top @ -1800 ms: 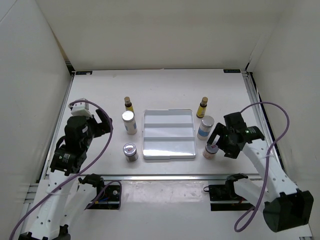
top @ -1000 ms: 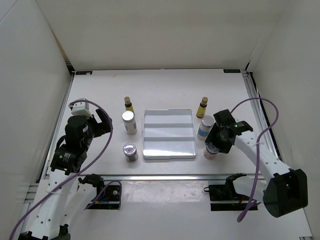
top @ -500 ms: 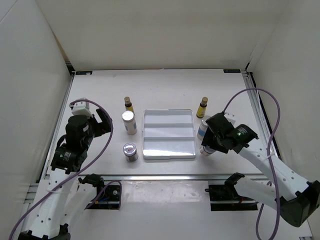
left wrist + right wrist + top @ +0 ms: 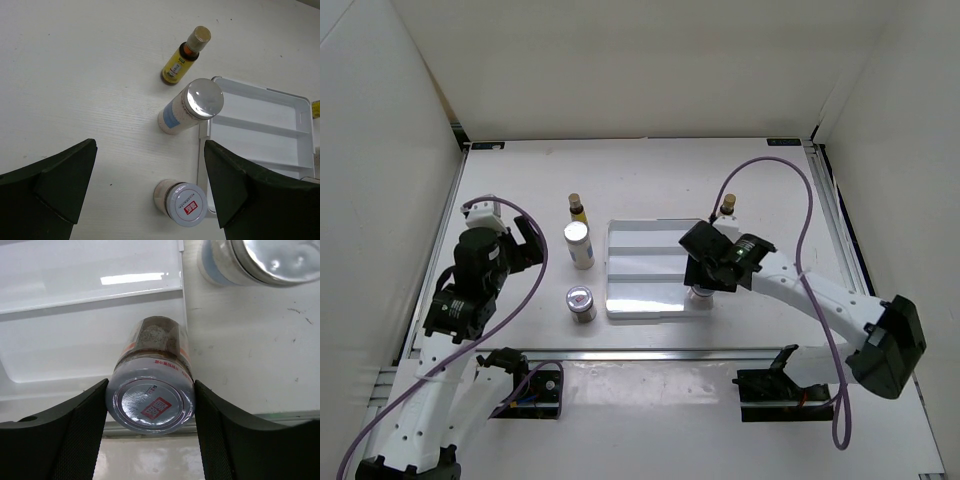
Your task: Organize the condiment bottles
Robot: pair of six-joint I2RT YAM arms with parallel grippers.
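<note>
- The right gripper (image 4: 150,412), clamping the short jar (image 4: 155,355), is swinging leftward off the table (image 4: 250,340) to over the white tray's (image 4: 75,340) near-right corner.
- The left gripper (image 4: 149,165) is idling wide open.
- Lowering the jar in looks next.

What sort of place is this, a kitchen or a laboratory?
Most likely a robot test cell in a laboratory: plain white walls box in the table, two arms are bolted at its near edge, and bottles stand beside a tray.
</note>
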